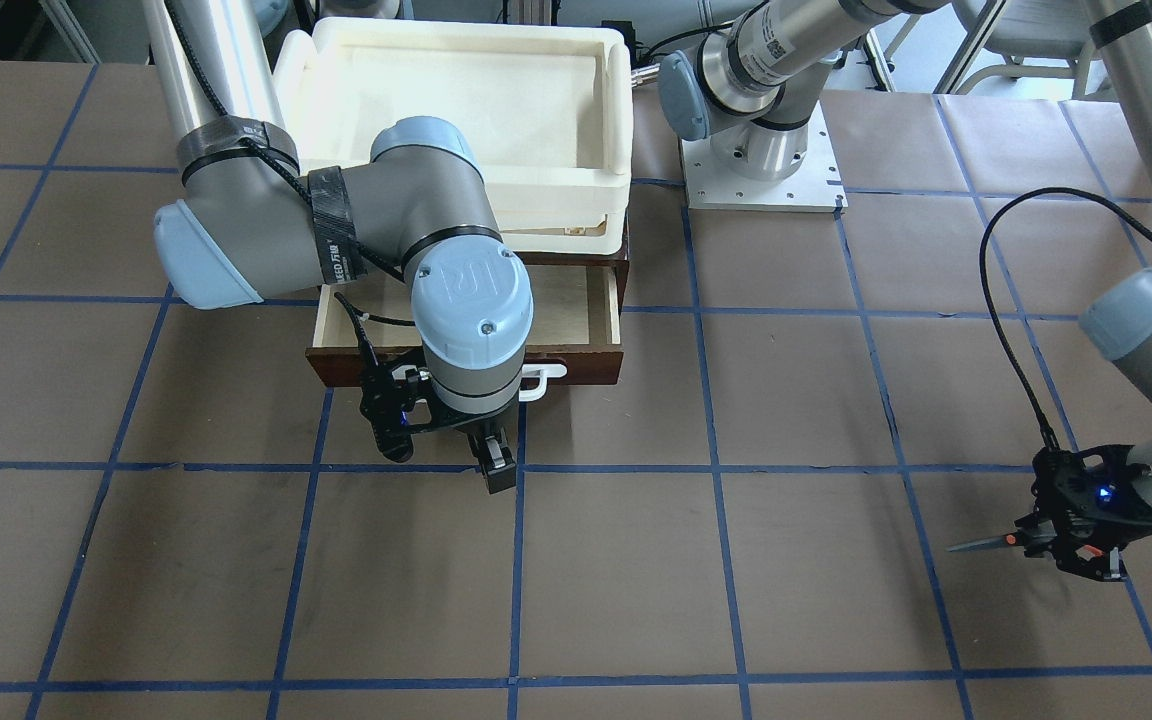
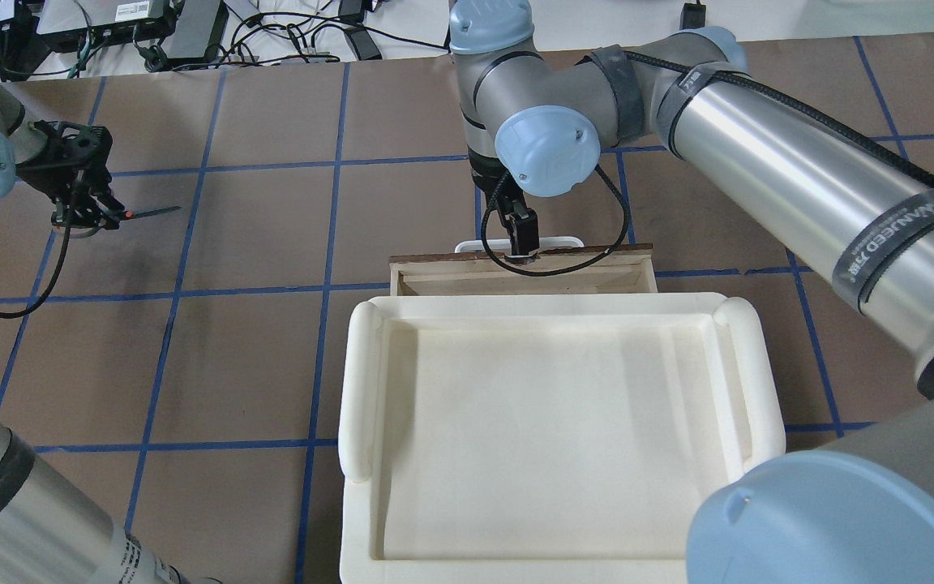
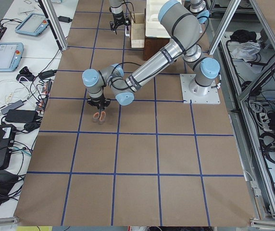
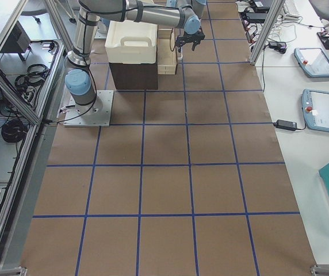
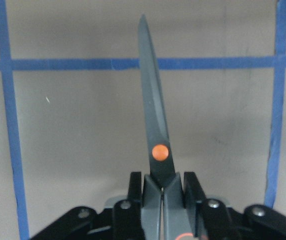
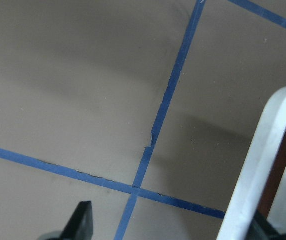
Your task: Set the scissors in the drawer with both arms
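The scissors (image 5: pixel 153 110) have dark grey blades and an orange pivot dot. My left gripper (image 5: pixel 163 182) is shut on them by the handle end, with the blades sticking out level above the table (image 1: pixel 981 545). It holds them far to the left of the drawer in the overhead view (image 2: pixel 147 212). The dark brown drawer (image 1: pixel 586 365) is pulled partly out and its pale wood interior (image 1: pixel 576 305) shows. My right gripper (image 1: pixel 496 465) is just in front of the white bar handle (image 6: pixel 253 175). Its jaws stand wide apart, with the handle beside one finger.
A cream-white plastic tray (image 2: pixel 556 405) sits on top of the cabinet above the drawer. The left arm's base plate (image 1: pixel 761 185) is beside the cabinet. Brown table paper with a blue tape grid (image 1: pixel 716 470) lies between the two grippers.
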You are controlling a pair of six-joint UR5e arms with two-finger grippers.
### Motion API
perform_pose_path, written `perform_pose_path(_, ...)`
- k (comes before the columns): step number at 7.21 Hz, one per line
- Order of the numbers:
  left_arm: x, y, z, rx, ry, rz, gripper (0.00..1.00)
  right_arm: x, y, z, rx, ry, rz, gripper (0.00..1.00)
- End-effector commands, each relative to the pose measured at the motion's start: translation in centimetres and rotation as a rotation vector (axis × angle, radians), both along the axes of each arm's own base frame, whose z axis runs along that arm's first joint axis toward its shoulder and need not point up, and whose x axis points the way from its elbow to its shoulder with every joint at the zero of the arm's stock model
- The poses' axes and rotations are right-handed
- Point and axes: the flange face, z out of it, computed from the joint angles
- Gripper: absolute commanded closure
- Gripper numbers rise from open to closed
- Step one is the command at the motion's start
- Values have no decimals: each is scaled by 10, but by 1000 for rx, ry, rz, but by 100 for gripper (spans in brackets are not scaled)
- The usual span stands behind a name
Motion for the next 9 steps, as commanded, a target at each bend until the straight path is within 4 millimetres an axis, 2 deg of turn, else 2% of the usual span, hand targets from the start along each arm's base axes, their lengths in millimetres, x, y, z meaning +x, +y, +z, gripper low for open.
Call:
perform_pose_path(1,-54,3,46,-4,-12,9,100,-5,-11,-2,-4,-6,-4,0)
perform_pose_path(2,-60,7,57,1,-9,33,100,-12,-16,-2,-4,-10,2,0)
perform_pose_path(3,-84,12,77,2,-17,13,100,-16,-19,-3,-4,-10,2,0)
perform_pose_path(4,-120,18,99,13,-60,27,100,-16,-23,-9,-10,-11,0,0)
perform_pose_path(5,-172,29,121,21,-67,15,100,-15,-28,-4,-25,-14,1,0)
perform_pose_path(6,-212,38,138,10,-87,3,100,-13,-33,-3,-34,-13,1,0)
perform_pose_path(8,-283,62,164,1,-115,5,100,-15,-38,-3,-36,-15,-4,0)
perform_pose_path(9,-312,85,182,24,-107,-4,100,-25,-47,5,-51,-22,-8,0)
